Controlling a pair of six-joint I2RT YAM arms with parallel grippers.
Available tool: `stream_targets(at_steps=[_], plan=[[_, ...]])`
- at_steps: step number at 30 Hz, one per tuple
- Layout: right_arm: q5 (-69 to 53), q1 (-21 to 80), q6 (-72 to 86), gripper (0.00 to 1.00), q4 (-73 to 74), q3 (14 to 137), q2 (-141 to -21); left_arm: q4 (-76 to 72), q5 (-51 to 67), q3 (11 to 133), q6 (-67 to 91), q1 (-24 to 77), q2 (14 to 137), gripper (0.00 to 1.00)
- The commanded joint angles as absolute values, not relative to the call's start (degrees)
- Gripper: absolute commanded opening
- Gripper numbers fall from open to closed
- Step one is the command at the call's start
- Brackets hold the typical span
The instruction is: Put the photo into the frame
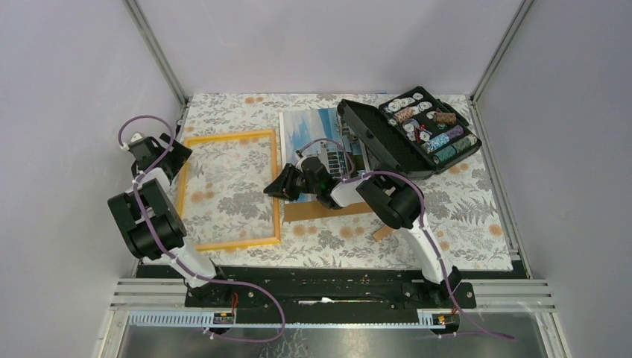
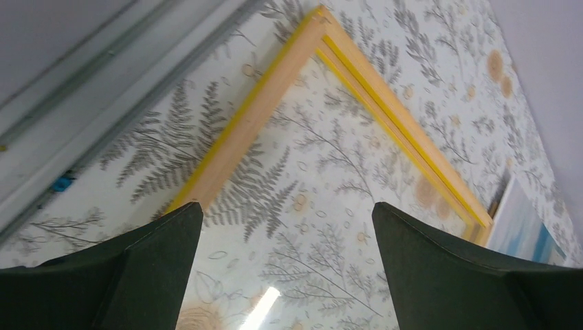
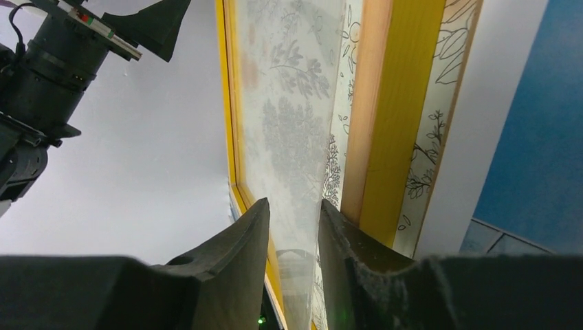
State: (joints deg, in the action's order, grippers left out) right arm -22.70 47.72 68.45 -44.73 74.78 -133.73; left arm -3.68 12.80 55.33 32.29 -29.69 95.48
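You're early in this one, so keep your eye on the print. The photo (image 1: 317, 127) lies flat and picture side up, off to the right of your right gripper (image 1: 270, 189) and a little behind its tips. Its far corner is tucked under the open black case (image 1: 387, 145), the right arm hides part of it, and neither gripper has it. The frame (image 1: 238, 244) lies flat on the patterned cloth (image 1: 447, 224), straight ahead of that right gripper, whose tips sit just at the frame's nearest long rail. In the right wrist view that yellow rail runs away just beside the right-hand finger, with the photo's white border and blue sky beyond it. Those jaws stand at a narrow gap, and all I see between them is the pale pane inside the frame, so nothing is held. Your left gripper (image 1: 177, 154) hovers at the frame's opposite long side, jaws spread wide and empty, with a frame corner ahead of its fingers. A brown backing board (image 1: 328, 210) lies under the right arm, near the photo and outside the frame. My read is that the frame is laid out with its board removed, and that's all that's done. Grasping the photo, laying it inside the rails and probably refitting the board are all left to do.
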Motion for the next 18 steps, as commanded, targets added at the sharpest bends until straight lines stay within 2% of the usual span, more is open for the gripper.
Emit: stream_targets(at_steps=[1,7,18], plan=[[-22.1,47.9,62.8,0.41,-37.7,74.3,-130.5,-5.4,9.5,57.1,29.4,-31.4,97.4,0.99],[-21.2,47.9,58.3,0.48,-31.5,76.0,-128.7,-3.9,9.9,58.3,28.9,-31.3,101.2,0.99],[-12.3,49.5,42.1,0.76,-7.2,82.2,-121.4,-2.1,10.2,56.3,32.3,-30.0,97.7,0.99]])
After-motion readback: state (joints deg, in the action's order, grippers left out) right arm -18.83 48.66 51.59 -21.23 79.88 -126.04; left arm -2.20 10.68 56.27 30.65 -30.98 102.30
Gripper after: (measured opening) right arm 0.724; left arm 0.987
